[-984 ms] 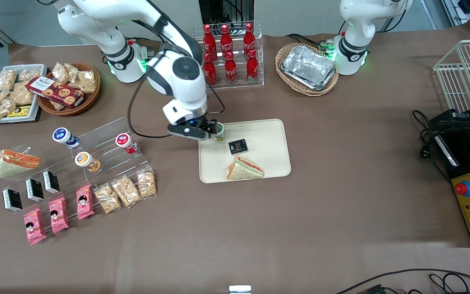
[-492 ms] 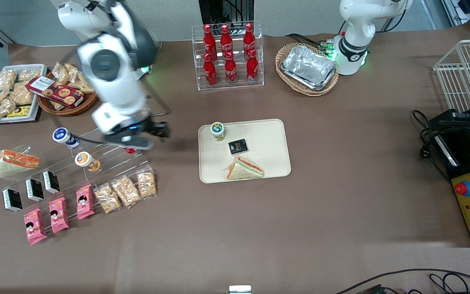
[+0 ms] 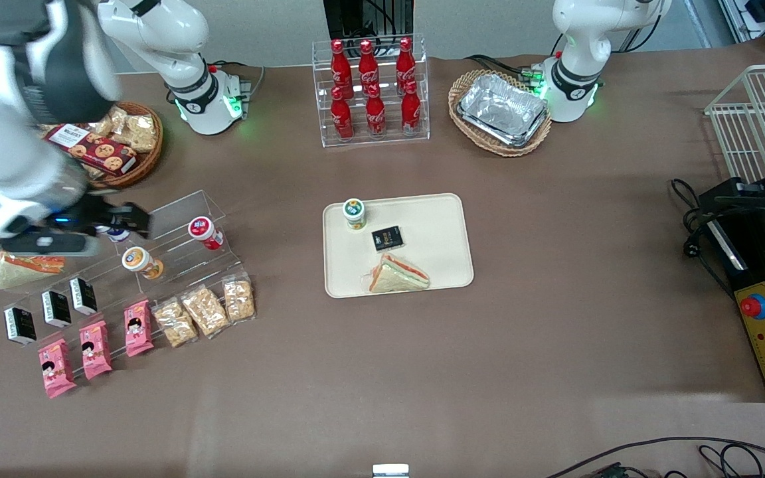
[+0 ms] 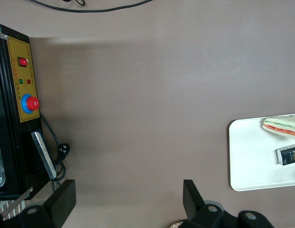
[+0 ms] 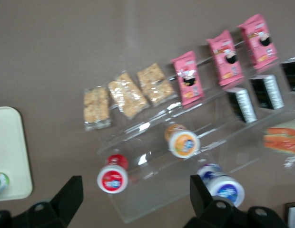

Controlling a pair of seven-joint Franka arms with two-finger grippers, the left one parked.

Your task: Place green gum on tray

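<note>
The green gum (image 3: pixel 354 212), a small canister with a green-rimmed white lid, stands upright on the cream-beige tray (image 3: pixel 435 222), in the tray's corner nearest the working arm's base. My gripper (image 3: pixel 131 220) is open and empty, well away from the tray toward the working arm's end of the table, above the clear acrylic stand. In the right wrist view the open gripper (image 5: pixel 135 202) hangs over the stand, and the green gum (image 5: pixel 1 182) and the tray (image 5: pixel 12 142) show at the picture's edge.
A sandwich (image 3: pixel 397 274) and a black packet (image 3: pixel 387 238) lie on the tray. The acrylic stand (image 3: pixel 176 212) holds a red-lidded canister (image 3: pixel 204 232), an orange-lidded one (image 3: pixel 138 260), snack bags and pink packets. A cola rack (image 3: pixel 370 89) and a basket of foil trays (image 3: pixel 501 111) stand farther back.
My gripper let go of the green gum on the tray and swung away toward the working arm's end of the table, over the acrylic stand. The gum stays upright on the tray.
</note>
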